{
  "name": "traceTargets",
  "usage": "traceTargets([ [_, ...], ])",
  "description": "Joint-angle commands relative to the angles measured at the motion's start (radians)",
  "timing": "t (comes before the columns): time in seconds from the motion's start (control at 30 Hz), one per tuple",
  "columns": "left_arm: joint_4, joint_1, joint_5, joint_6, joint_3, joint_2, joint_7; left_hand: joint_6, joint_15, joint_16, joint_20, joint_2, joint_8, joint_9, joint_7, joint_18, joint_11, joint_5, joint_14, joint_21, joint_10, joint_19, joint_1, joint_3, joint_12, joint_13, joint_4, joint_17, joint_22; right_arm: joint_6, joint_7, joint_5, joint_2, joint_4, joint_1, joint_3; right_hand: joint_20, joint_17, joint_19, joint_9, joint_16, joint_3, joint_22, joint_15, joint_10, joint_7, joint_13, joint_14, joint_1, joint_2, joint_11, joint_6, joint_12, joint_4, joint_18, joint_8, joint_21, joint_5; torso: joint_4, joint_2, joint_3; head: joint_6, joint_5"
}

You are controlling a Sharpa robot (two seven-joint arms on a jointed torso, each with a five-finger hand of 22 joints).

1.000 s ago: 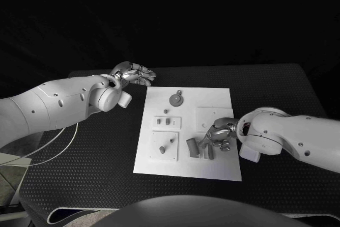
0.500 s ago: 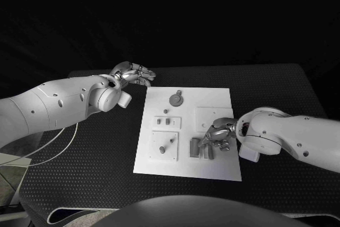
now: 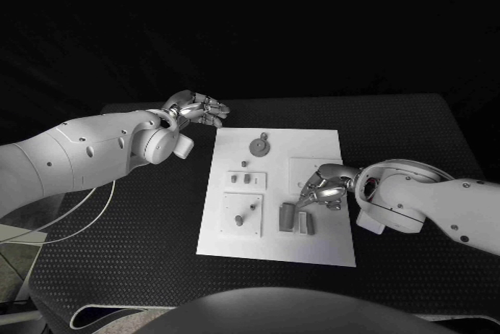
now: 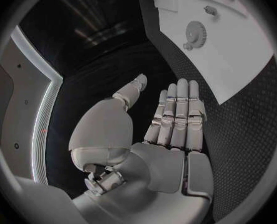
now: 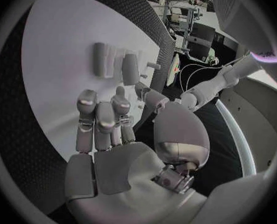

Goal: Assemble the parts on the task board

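The right hand (image 3: 325, 189) hovers over the board (image 3: 313, 142) near its right edge, fingers loosely curled and pointing down toward the near end. It holds nothing that I can make out; the right wrist view shows its fingers (image 5: 98, 119) apart and bare above the white surface.

The two grey bars (image 3: 294, 220) lie side by side on the board, just on the near side of that hand's fingertips and a little toward the board's middle. Their long axes run from near edge to far edge, roughly parallel to the board's long sides. In the right wrist view the same bars (image 5: 113, 60) sit straight ahead of the fingertips, close but apart.

So the reach is short: from the right hand the bars lie forward of the fingers and slightly inward. A grasp would likely close across the bars' short width.

The left hand (image 3: 196, 108) is by the board's far left corner, over the bare table (image 3: 417, 124), fingers extended, close together and holding nothing (image 4: 175, 119). It is well apart from the bars, with the gear (image 3: 259, 144) and the small sockets (image 3: 246, 179) between. The right hand is much the nearer, and I judge it the one to take the bars.
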State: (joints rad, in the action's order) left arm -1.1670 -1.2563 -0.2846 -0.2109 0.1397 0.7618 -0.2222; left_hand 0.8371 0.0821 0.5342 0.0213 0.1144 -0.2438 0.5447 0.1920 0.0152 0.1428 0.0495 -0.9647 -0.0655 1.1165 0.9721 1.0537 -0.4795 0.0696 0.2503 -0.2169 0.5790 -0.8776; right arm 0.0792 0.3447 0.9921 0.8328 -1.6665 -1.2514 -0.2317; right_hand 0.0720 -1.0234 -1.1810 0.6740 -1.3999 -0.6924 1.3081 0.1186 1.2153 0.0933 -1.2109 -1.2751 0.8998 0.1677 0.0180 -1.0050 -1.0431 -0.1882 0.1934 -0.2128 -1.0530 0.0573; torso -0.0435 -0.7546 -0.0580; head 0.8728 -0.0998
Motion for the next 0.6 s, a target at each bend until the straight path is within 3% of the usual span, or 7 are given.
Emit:
traceTargets([
  [0.03, 0.0, -0.001, -0.001, 0.017, 0.0, -0.001, -0.005, -0.008, 0.002, -0.004, -0.007, 0.0, -0.002, -0.001, 0.002, 0.007, 0.001, 0.003, -0.006, -0.005, -0.002, -0.003, -0.009, 0.0, -0.002, -0.002, 0.007, 0.001, 0.001, 0.112, -0.214, 0.188, 0.006, -0.008, 0.001, 0.0, 0.011, -0.001, 0.002, -0.002, -0.007, -0.003, 0.012, -0.003, -0.001, 0.011, 0.001, -0.009, 0.052, -0.019, -0.009, 0.016, -0.006, -0.05, 0.068, 0.009, -0.005, -0.005, 0.0005, 0.0, -0.0007, 0.0, -0.002],
  [0.2, 0.0, -0.001, -0.001, 0.018, 0.0, -0.002, -0.006, -0.008, 0.002, -0.004, -0.007, 0.0, -0.002, -0.001, 0.002, 0.007, 0.001, 0.003, -0.006, -0.005, -0.003, -0.003, -0.009, 0.0, -0.002, -0.002, 0.007, 0.002, 0.001, 0.116, -0.282, 0.248, 0.008, -0.012, 0.001, 0.0, 0.008, 0.01, 0.007, -0.019, -0.001, 0.01, 0.011, -0.017, -0.003, 0.026, 0.004, -0.003, 0.081, -0.037, -0.024, 0.055, -0.007, -0.097, 0.068, 0.033, -0.002, -0.004, -0.0012, 0.0, -0.0005, 0.0, -0.003],
  [0.33, 0.0, -0.001, -0.001, 0.019, 0.0, -0.004, -0.005, -0.009, 0.002, -0.004, -0.006, 0.0, -0.002, -0.001, 0.002, 0.007, 0.001, 0.003, -0.006, -0.005, -0.003, -0.003, -0.009, -0.001, -0.002, -0.002, 0.008, 0.002, 0.001, 0.1, -0.279, 0.309, 0.006, -0.007, 0.003, 0.0, 0.004, 0.017, 0.012, -0.037, 0.002, 0.013, 0.011, -0.02, -0.007, 0.028, 0.007, 0.004, 0.097, -0.043, -0.026, 0.09, -0.006, -0.1, 0.068, 0.055, 0.0, -0.003, -0.0011, 0.0, -0.0009, 0.0, -0.001],
  [0.6, 0.001, -0.001, -0.001, 0.019, 0.001, -0.004, -0.004, -0.009, 0.002, -0.005, -0.006, -0.001, -0.002, -0.002, 0.003, 0.007, 0.001, 0.003, -0.006, -0.005, -0.003, -0.003, -0.009, -0.001, -0.002, -0.002, 0.008, 0.003, 0.002, 0.052, -0.266, 0.328, -0.004, 0.004, 0.013, -0.001, 0.0, 0.029, 0.018, -0.049, 0.008, 0.018, 0.012, -0.021, -0.013, 0.03, 0.009, 0.015, 0.105, -0.05, -0.028, 0.102, -0.005, -0.098, 0.068, 0.061, 0.002, -0.004, -0.0003, 0.0, -0.0006, 0.0, 0.0],
])
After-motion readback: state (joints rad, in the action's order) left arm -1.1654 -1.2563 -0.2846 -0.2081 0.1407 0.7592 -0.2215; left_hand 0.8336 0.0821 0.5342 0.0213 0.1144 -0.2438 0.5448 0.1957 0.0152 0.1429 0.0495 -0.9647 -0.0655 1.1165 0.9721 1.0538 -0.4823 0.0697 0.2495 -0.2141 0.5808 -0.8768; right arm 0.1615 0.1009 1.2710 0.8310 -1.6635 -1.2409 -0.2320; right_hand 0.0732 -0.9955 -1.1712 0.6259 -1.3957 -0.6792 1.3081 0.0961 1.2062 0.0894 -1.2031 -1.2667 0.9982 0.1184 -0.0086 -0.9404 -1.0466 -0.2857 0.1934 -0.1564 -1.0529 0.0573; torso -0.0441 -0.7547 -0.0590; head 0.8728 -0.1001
